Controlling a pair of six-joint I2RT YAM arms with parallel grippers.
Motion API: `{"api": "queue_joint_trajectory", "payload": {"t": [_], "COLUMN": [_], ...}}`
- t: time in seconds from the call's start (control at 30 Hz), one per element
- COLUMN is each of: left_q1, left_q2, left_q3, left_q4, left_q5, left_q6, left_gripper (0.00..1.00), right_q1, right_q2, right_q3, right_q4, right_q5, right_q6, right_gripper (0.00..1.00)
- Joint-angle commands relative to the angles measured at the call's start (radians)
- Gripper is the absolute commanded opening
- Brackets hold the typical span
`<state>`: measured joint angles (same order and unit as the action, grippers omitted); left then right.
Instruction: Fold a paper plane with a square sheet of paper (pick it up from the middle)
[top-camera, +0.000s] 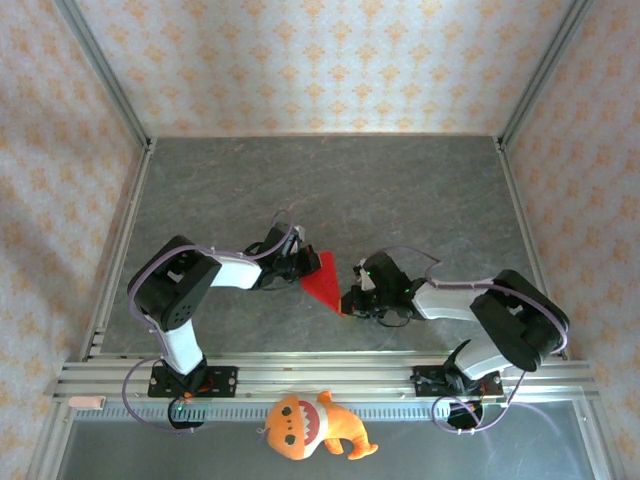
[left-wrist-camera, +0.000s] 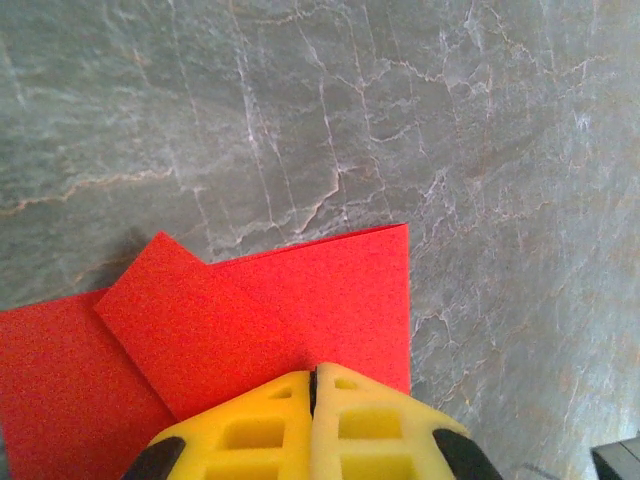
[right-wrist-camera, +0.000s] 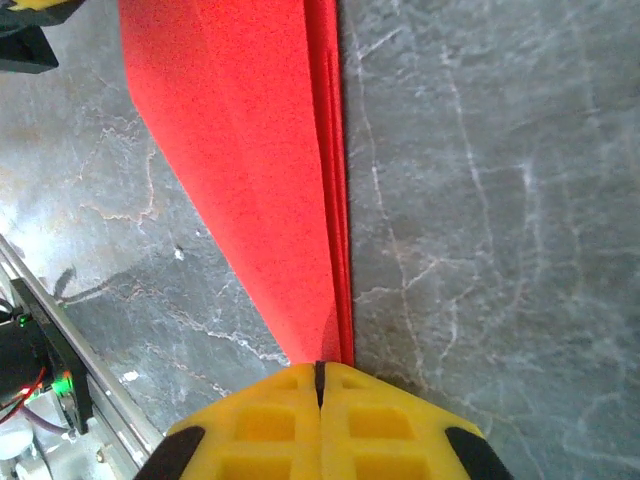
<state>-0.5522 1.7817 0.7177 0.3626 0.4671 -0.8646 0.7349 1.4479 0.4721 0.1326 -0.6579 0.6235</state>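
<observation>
On the left, the left pincer (top-camera: 301, 271) reaches in over the grey worktop (top-camera: 420, 190). In its wrist view the yellow fingers (left-wrist-camera: 375, 430) are pressed together with no gap, nipping the near edge of the red sheet of paper (left-wrist-camera: 260, 320). From there the paper spreads away flat, with one corner flap folded over at the left and a clean straight edge on the right.

In the middle of the worktop, toward its near side, the sheet (top-camera: 323, 280) shows from above as a creased red triangle spanning between the two pincers, wide at the left and pointed toward the right.

On the right, the right pincer (top-camera: 349, 301) is also closed tight. Its wrist view shows the narrow point of the paper (right-wrist-camera: 250, 150) running straight into the seam between the fingers, with several stacked layers visible along the right edge.

The paper looks very light, thin and limp across its open spans, and stiffer only along the creases and where layers stack. It would likely tear or crumple under a hard tug and could slip out of a shallow pinch. The best holds are probably on the layered folds, near an edge, with the two pincers pulling gently apart.

An orange plush toy (top-camera: 308, 425) lies beyond the near rail, well apart from the paper.
</observation>
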Motion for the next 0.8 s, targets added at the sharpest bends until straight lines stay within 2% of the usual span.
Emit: {"api": "queue_joint_trajectory", "payload": {"t": [0.0,0.13,0.3,0.43,0.63,0.77], "left_q1": [0.024,0.025,0.025,0.028,0.058,0.059], "left_q2": [0.061,0.056,0.065,0.067,0.091,0.105], "left_q3": [-0.011,-0.017,-0.012,-0.009,-0.033,-0.032], "left_q4": [-0.129,-0.12,-0.13,-0.135,-0.091,-0.08], "left_q5": [-0.06,-0.059,-0.054,-0.046,0.01,0.033], "left_q6": [0.024,0.016,0.018,0.026,0.024,0.02], "left_gripper": [0.0,0.0,0.0,0.0,0.0,0.0], "right_q1": [0.006,0.015,0.024,0.025,0.024,0.024], "right_q2": [-0.027,0.103,0.221,0.184,0.029,-0.053], "right_q3": [0.106,0.194,0.215,0.132,-0.066,-0.123], "right_q4": [-0.053,-0.017,-0.026,-0.01,0.004,0.046], "right_q5": [0.022,-0.08,-0.047,-0.042,-0.039,-0.039], "right_q6": [-0.021,-0.016,-0.03,-0.018,0.021,0.088], "right_gripper": [0.0,0.02,0.02,0.02,0.02,0.05]}}
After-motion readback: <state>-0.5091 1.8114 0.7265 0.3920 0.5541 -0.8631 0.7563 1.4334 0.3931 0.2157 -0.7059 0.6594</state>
